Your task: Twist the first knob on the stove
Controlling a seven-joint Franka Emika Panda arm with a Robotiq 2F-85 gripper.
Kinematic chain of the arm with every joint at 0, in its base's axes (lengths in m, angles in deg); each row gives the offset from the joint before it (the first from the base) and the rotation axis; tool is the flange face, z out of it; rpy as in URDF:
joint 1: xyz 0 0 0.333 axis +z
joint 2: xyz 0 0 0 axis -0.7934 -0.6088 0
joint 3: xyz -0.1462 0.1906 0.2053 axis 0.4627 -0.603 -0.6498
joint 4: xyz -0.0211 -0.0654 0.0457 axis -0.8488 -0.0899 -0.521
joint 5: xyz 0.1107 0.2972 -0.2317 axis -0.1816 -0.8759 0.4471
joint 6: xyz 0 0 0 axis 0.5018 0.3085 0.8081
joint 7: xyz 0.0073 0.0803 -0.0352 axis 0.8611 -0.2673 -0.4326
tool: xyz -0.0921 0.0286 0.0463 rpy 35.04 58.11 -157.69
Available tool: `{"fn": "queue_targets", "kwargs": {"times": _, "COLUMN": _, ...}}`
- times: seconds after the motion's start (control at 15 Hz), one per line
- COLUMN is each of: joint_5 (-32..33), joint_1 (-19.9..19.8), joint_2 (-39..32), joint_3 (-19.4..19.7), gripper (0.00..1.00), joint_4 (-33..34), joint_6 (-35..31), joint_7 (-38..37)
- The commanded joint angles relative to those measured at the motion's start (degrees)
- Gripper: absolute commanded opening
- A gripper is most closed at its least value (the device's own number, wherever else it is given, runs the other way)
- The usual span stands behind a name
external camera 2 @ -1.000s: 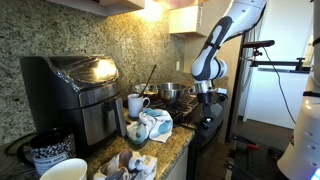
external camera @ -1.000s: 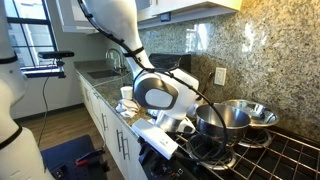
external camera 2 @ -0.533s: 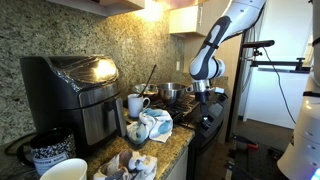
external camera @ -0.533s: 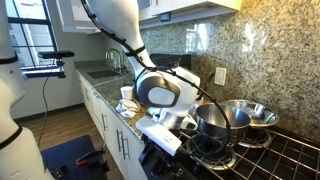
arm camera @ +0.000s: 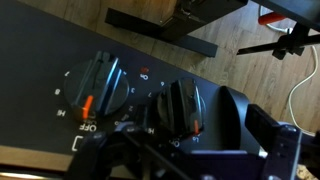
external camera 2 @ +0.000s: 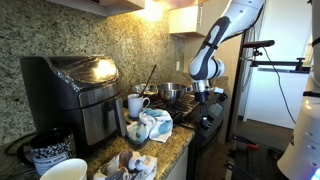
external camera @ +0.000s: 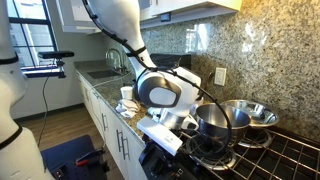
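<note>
In the wrist view the stove's dark control panel fills the frame with two black knobs, each with an orange mark. One knob is at the left, the other knob is near the middle. My gripper is open close in front of the middle knob. One dark finger stands just right of that knob without touching it; the other finger is lost in the dark. In both exterior views the gripper hangs at the front edge of the stove.
Steel pots sit on the stove grates right behind the arm. The granite counter carries a mug, crumpled cloths and a black appliance. Parts of my gripper cross the bottom of the wrist view. Wooden floor lies below the panel.
</note>
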Motion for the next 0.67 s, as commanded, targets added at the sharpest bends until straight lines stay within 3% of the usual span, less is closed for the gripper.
{"fn": "queue_targets", "kwargs": {"times": 0.0, "joint_5": 1.1, "joint_1": -0.4, "joint_2": 1.4, "joint_3": -0.1, "gripper": 1.0, "joint_4": -0.2, "joint_6": 0.1, "joint_7": -1.5}}
{"fn": "queue_targets", "kwargs": {"times": 0.6, "joint_5": 2.1, "joint_1": -0.3, "joint_2": 3.2, "joint_3": 0.6, "gripper": 1.0, "joint_4": -0.7, "joint_6": 2.1, "joint_7": -2.6}}
